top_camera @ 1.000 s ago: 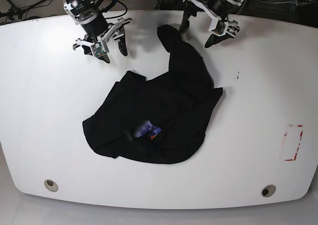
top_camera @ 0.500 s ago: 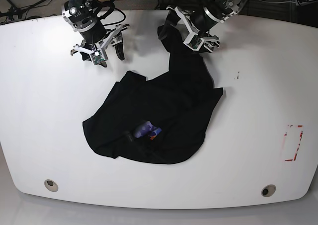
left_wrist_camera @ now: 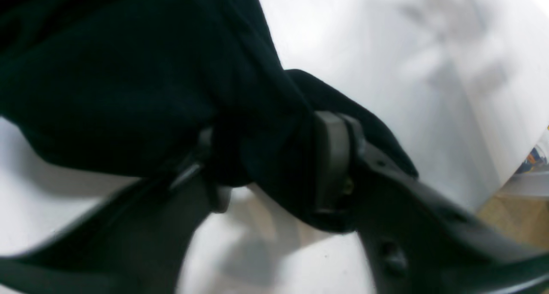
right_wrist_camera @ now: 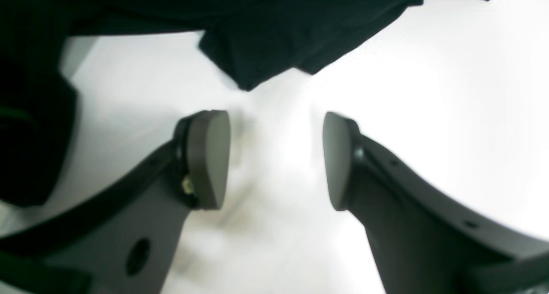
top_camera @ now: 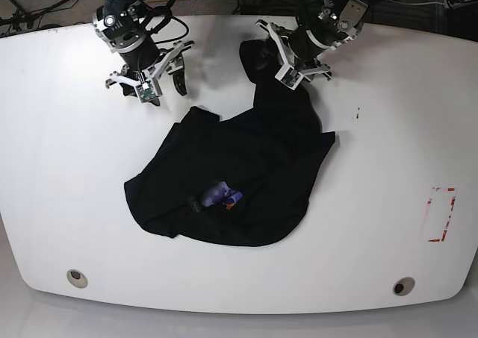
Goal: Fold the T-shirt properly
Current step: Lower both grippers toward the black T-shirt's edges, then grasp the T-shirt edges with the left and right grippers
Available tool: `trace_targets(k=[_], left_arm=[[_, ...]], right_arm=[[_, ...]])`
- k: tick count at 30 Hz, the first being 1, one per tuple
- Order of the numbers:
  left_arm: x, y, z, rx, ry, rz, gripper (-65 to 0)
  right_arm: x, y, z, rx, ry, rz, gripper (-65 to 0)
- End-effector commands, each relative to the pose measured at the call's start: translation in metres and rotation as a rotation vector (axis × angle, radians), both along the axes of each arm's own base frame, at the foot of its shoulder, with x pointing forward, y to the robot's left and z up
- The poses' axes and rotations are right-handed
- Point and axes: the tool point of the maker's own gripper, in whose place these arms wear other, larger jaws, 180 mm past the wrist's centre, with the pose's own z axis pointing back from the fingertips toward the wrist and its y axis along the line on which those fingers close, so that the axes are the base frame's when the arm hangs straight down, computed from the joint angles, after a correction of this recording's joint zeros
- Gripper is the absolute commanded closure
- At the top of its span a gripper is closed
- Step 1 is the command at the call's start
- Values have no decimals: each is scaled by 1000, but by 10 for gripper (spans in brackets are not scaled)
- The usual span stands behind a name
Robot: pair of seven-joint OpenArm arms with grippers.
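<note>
The black T-shirt [top_camera: 239, 174] lies crumpled mid-table, with a strip reaching up to the far edge. A bit of its purple and orange print [top_camera: 222, 196] shows near the front. My left gripper [top_camera: 287, 68] is on that far strip. In the left wrist view its jaws [left_wrist_camera: 270, 165] are partly closed with a bunch of black cloth [left_wrist_camera: 128, 92] between the pads. My right gripper [top_camera: 160, 84] is open and empty above bare table, just behind the shirt's upper left corner [right_wrist_camera: 300, 28]. Its pads [right_wrist_camera: 210, 156] touch nothing.
The white table [top_camera: 75, 166] has a round hole at each front corner [top_camera: 75, 277] [top_camera: 403, 286]. A red rectangular marking [top_camera: 439, 215] sits at the right. A small dark mark [top_camera: 357, 115] lies right of the shirt. Cables run behind the far edge.
My left gripper has come down and leftward from the bare table onto the shirt's far strip, and cloth now sits between its jaws. My right gripper has shifted only slightly.
</note>
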Motion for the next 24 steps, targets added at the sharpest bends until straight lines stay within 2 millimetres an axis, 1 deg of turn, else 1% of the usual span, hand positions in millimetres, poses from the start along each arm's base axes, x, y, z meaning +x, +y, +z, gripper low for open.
trace_targets(k=[1, 2, 3, 4, 7, 8, 10, 12, 15, 19, 24], left_arm=[[-9, 13, -11, 60, 48, -8, -119], [-6, 21, -11, 74, 43, 0, -50], [-4, 26, -11, 82, 40, 11, -1], [-2, 31, -11, 88, 38, 24, 0], [-3, 47, -12, 105, 43, 66, 0], [0, 53, -7, 106, 30, 83, 0], [-1, 65, -2, 121, 20, 104, 0], [1, 79, 8, 139, -6, 121, 0], [3, 94, 17, 162, -27, 140, 0], [3, 117, 23, 195, -39, 187, 0], [6, 156, 32, 249, -61, 280, 0]], right_arm=[[14, 1, 18, 14, -76, -2, -328], [18, 1, 21, 16, -86, -3, -328], [21, 1, 23, 16, -97, -3, -328], [27, 1, 27, 15, -111, -3, -328], [42, -1, 33, -4, -118, -6, -328], [48, -3, 35, -17, -113, -8, -328], [60, -7, 39, -44, -104, -12, -328], [78, -11, 49, -72, -105, -21, -328], [97, -15, 58, -88, -101, -30, -330], [124, -20, 62, -95, -75, -42, -330], [149, -39, 57, -59, -30, -104, -331]])
